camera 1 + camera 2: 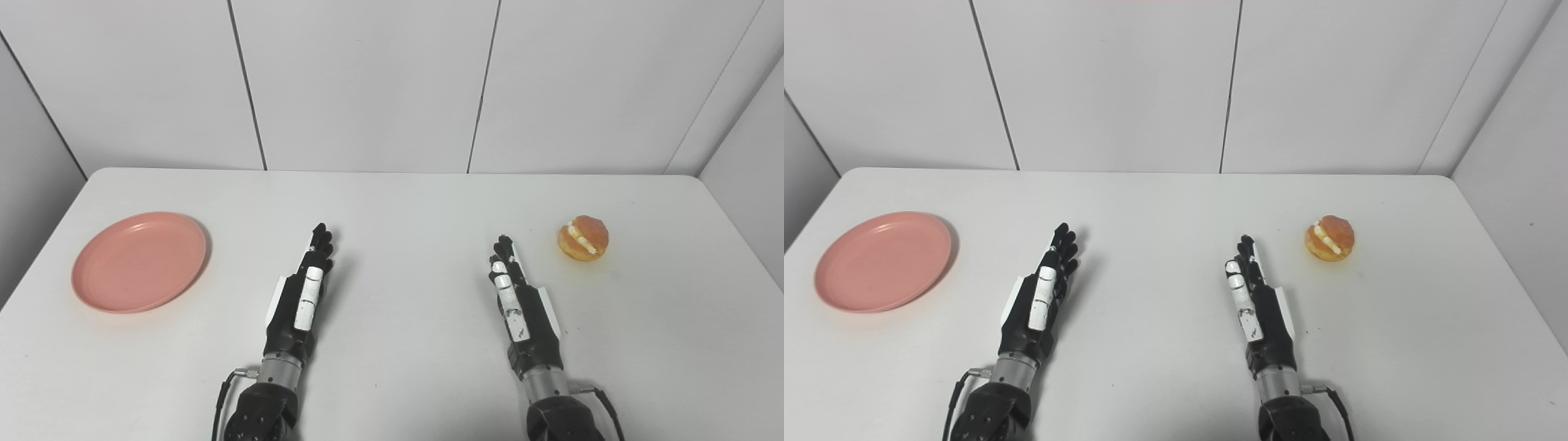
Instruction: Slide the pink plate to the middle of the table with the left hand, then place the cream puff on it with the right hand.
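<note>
The pink plate (139, 262) lies flat near the left edge of the table (404, 202), empty and well apart from both hands; the cream puff (583, 237) sits near the right edge, about level with the plate, resting on the bare surface with its seam of white filling tilted toward the camera.

The left hand (301, 300) and the right hand (516, 300) lie stretched out toward the far edge, close to the near edge and either side of the middle; the fingers (320, 239) of each are straight and released, holding nothing.

The plate is round and shallow with a low raised rim, matte and smooth, most likely a light, stiff plastic; on this smooth white surface it should slide readily, so a flat press on its inside face or a hook of fingertips over the rim on its left side would likely carry it toward the middle; too light a touch may let it skate or spin.

The puff is a small golden dome, split and filled; it looks soft and crushable, and the cream may smear; it probably wants a gentle hold on the two crusty halves, across the seam rather than on it.
</note>
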